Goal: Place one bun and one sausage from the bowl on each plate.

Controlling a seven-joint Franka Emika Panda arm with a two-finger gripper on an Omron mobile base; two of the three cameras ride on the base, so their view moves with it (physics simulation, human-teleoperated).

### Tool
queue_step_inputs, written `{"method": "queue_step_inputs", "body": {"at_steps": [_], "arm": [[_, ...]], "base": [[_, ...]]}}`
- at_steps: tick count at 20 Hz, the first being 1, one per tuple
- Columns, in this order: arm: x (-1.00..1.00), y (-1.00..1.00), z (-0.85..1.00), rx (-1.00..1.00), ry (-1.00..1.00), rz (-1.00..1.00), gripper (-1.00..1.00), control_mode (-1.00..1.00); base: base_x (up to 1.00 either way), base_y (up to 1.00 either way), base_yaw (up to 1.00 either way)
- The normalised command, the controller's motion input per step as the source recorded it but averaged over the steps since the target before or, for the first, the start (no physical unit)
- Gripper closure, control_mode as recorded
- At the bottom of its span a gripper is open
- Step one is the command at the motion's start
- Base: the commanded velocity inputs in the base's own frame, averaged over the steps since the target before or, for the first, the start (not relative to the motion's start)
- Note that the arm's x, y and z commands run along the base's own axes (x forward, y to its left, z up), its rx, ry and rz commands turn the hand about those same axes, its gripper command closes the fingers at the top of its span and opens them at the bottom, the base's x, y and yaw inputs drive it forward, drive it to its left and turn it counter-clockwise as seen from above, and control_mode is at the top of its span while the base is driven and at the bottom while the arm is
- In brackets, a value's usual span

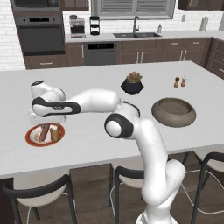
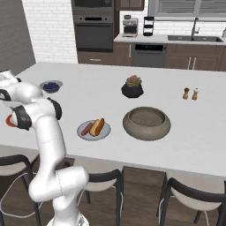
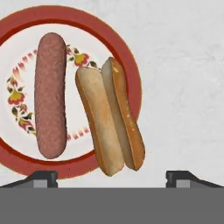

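On the left of the counter, the red-rimmed plate (image 3: 131, 65) carries a sausage (image 3: 50, 94) across the middle and a bun (image 3: 109, 120) at three o'clock, the bun's end overhanging the rim. The gripper (image 3: 111, 177) hangs above it, jaws spread wide and holding nothing. Farther right, the grey plate (image 2: 103, 134) has its own sausage and bun. Rightmost, the bowl (image 2: 146, 123) looks empty. Judging by this, both plates are served and little remains.

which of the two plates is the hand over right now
The red-rimmed plate, at the counter's left end. The open hand hangs above it; it carries a sausage and a bun. The grey plate sits by the bowl.
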Motion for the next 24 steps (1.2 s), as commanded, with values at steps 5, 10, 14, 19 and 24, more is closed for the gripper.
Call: {"method": "queue_step_inputs", "body": {"at_steps": [5, 10, 14, 19, 24], "arm": [[-0.6, -1.0, 0.22, 0.04, -0.01, 0.03, -1.0, -1.0], [-0.8, -1.0, 0.28, 0.07, -0.01, 0.03, -1.0, -1.0], [-0.74, -1.0, 0.41, 0.12, 0.0, 0.0, -1.0, -1.0], [-0.46, -1.0, 0.5, 0.09, 0.0, 0.03, -1.0, -1.0], [-0.4, -0.87, 0.43, 0.02, 0.0, 0.03, -1.0, -1.0]], "base": [[0.0, 0.0, 0.0], [0.0, 0.0, 0.0], [0.0, 0.0, 0.0], [0.0, 0.0, 0.0], [0.0, 0.0, 0.0]]}}
